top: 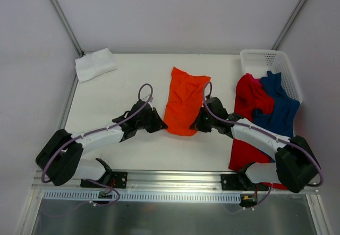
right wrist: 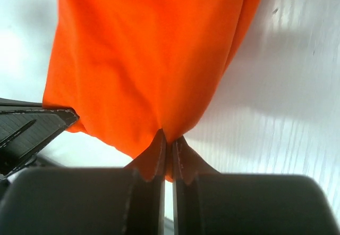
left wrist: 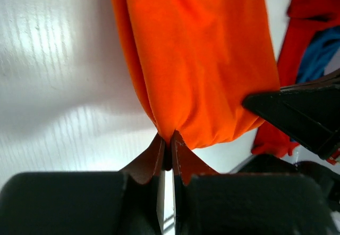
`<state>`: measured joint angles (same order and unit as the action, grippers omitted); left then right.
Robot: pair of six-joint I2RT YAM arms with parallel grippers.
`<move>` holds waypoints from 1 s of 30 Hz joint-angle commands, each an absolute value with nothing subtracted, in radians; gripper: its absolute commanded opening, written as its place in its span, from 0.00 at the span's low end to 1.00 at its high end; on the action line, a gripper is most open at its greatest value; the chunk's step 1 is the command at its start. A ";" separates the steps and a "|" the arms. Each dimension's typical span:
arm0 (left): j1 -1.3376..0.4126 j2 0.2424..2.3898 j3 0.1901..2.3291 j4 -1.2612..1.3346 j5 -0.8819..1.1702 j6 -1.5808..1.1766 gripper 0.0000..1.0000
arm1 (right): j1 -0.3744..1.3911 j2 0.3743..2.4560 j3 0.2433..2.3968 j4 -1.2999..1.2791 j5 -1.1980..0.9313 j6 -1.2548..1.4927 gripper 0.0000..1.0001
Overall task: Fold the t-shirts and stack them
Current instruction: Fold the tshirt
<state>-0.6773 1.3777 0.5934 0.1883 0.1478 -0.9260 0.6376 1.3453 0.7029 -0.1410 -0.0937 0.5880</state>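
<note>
The bright orange t-shirt lies folded lengthwise in the table's middle. My left gripper is shut on its near left corner; in the left wrist view the cloth is pinched between the jaws. My right gripper is shut on its near right corner, and in the right wrist view the orange cloth is pinched too. A folded white t-shirt lies at the far left. The red t-shirt and the dark blue t-shirt hang out of the basket at the right.
A white perforated plastic basket stands at the far right corner. The red shirt drapes over the table's near right edge by my right arm's base. Metal frame posts rise at both far corners.
</note>
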 commanded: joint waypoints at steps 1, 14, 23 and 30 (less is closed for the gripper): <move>-0.706 1.225 0.569 0.078 0.092 -0.908 0.00 | 0.678 1.240 0.727 -0.299 -0.006 0.614 0.00; -0.719 1.109 0.767 -0.084 -0.069 -0.798 0.00 | 0.713 1.256 0.929 -0.475 0.173 0.566 0.01; -0.677 1.388 1.080 -0.083 -0.120 -0.658 0.00 | 0.649 1.456 1.198 -0.512 0.209 0.448 0.01; -0.606 1.520 1.198 -0.066 -0.091 -0.647 0.00 | 0.568 1.617 1.333 -0.511 0.166 0.400 0.01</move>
<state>-0.6369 1.4853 1.1267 -0.0879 -0.0864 -0.6868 0.6025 1.5654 1.2560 -0.4850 0.1699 0.4496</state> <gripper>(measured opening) 0.022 0.036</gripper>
